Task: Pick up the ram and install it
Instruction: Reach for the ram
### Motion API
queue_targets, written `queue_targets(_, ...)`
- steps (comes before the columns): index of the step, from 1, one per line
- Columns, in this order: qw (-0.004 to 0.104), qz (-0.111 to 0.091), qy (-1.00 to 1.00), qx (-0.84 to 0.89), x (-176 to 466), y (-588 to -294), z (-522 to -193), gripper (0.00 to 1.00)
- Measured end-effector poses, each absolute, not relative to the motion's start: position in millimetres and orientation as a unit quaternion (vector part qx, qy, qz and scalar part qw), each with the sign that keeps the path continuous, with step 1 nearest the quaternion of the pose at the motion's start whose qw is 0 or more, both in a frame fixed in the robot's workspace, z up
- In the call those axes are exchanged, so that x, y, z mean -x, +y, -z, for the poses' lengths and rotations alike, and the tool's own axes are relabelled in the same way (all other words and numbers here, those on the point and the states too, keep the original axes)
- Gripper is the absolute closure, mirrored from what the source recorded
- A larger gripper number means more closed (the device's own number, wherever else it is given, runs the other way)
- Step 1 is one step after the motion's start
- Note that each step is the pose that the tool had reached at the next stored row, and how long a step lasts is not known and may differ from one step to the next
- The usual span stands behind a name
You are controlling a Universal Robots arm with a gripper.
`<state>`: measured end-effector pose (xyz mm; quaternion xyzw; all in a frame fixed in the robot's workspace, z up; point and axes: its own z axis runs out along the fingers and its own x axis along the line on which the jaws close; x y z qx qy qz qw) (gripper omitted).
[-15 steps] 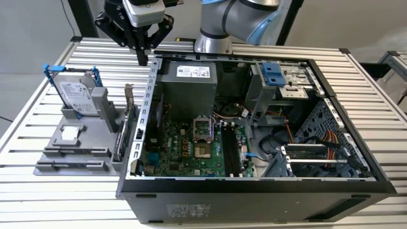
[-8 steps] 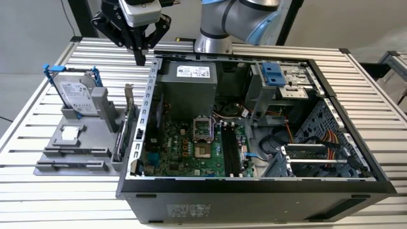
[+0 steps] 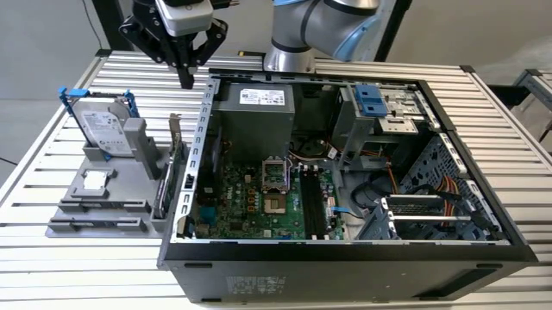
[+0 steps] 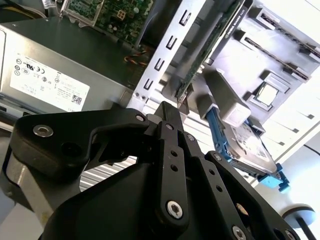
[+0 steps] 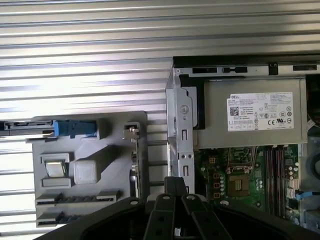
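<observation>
My gripper [image 3: 185, 82] hangs above the slatted table, just behind the PC case's rear corner on the exterior view's left. Its fingers are pressed together and hold nothing; both wrist views show the same at the gripper [image 4: 167, 107] [image 5: 175, 182]. A thin dark strip that looks like the ram [image 3: 97, 207] [image 5: 75, 197] stands on edge in a front slot of the grey holder [image 3: 74, 194], well in front of and below the gripper. The long memory slots [image 3: 311, 208] [image 5: 275, 175] lie on the motherboard inside the open case.
On the holder stand a silver hard drive [image 3: 103, 126] with blue rails and an upright card [image 3: 175, 161] with a metal bracket. The case wall [image 3: 200, 148] rises between holder and motherboard. A grey power supply [image 3: 254, 123] fills the case's rear corner. The robot base [image 3: 289, 58] stands behind.
</observation>
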<state>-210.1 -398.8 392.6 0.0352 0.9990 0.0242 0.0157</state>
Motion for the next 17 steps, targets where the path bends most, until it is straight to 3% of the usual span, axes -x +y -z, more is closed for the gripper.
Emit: queue_targets(17,0.016,-0.024,0.999,-0.035,221.8,-398.8,-392.6,1.0)
